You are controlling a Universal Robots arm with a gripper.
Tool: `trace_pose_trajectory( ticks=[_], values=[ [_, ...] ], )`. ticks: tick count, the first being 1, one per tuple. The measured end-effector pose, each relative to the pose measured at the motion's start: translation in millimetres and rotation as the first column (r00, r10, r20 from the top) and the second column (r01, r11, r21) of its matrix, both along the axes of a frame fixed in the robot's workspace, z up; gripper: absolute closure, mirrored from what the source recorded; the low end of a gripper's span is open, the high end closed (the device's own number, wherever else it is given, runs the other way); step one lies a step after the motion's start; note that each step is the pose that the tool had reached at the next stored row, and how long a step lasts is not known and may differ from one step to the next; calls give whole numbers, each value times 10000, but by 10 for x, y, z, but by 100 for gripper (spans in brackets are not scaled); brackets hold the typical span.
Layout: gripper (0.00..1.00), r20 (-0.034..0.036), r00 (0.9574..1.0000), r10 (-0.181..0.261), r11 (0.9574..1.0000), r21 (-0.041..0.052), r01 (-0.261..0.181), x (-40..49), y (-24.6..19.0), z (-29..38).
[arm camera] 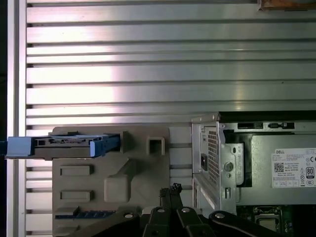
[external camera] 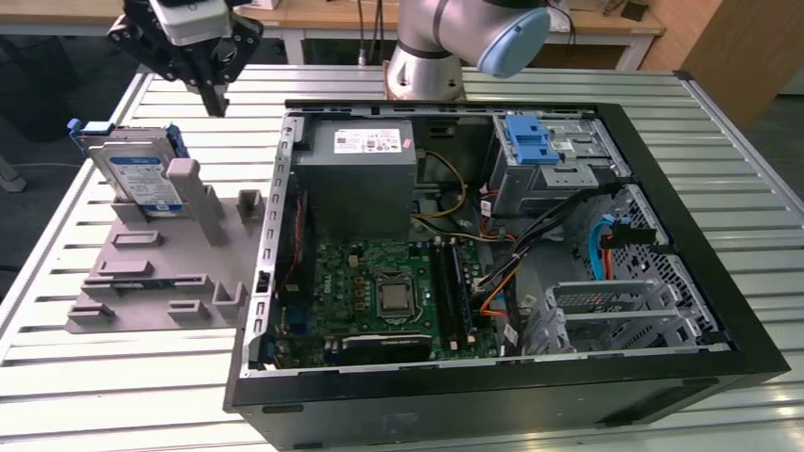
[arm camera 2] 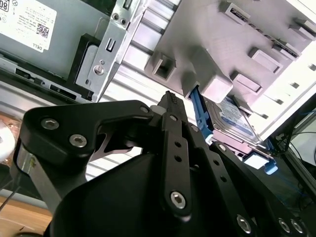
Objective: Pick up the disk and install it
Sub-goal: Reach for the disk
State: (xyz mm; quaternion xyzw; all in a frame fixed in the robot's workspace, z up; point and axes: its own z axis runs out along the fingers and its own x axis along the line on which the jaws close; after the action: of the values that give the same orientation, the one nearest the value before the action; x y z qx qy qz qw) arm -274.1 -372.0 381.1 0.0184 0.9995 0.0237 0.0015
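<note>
Pressed together and empty, the pincer [external camera: 217,102] is seen in the upper left of the exterior view, above the bench [external camera: 113,386]. The disk [external camera: 136,174] is stood on edge in a grey fixture [external camera: 157,292] at the exterior view's left, near the pincer but apart from it, beside the open computer case [external camera: 741,311]. The pick-up step is judged to be in hand, with no contact yet made. A grasp would seem to call for the fingers being spread and lined up over the disk's upper edge.

On show are one disk [external camera: 136,179], one grey holder [external camera: 151,282], one open computer case [external camera: 503,405], one robot arm [external camera: 434,47], one pincer [external camera: 217,104] and one bench [external camera: 126,377].
</note>
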Motion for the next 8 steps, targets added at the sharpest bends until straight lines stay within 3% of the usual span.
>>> trace_pose_trajectory(
  ticks=[8],
  values=[
    [89,1,10000,0,10000,0,0,-114,31,-3]
  ],
)
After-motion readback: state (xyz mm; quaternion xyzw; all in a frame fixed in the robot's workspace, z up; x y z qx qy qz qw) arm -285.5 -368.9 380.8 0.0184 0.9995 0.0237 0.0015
